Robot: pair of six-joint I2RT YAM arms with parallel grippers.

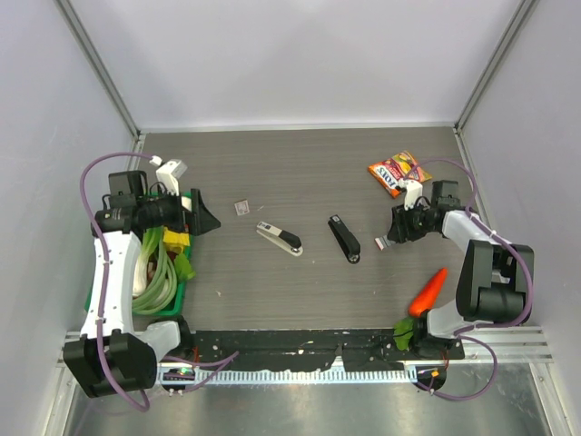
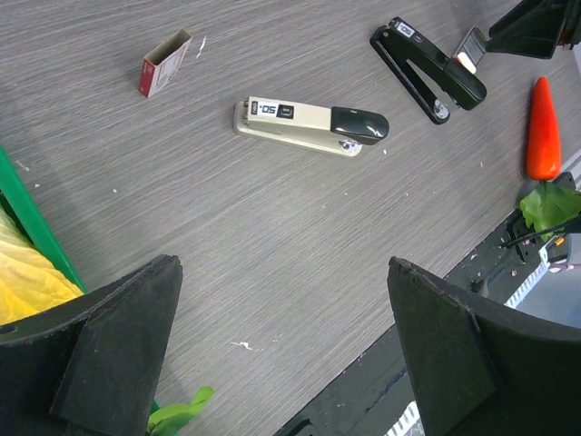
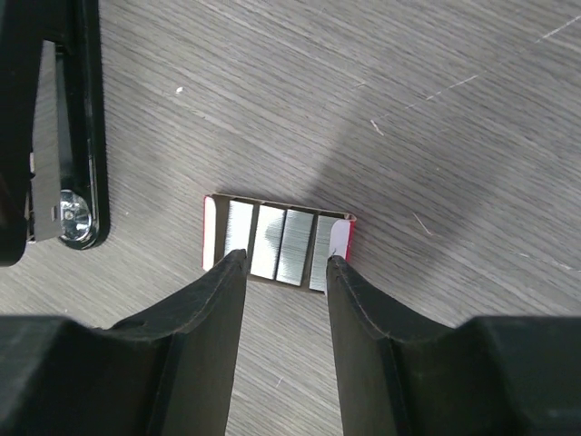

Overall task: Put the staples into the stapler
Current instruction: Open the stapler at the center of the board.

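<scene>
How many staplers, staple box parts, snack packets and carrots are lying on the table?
Staplers: 2, beige stapler and black stapler
Staple box parts: 2, sleeve and tray of staples
Snack packet: 1
Carrot: 1
Total: 6

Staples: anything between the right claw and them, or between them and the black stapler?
Nothing visible. The right claw is directly over the staples, with its fingers straddling the strips in their open tray. Only bare table separates the tray from the black stapler beside it.
</scene>
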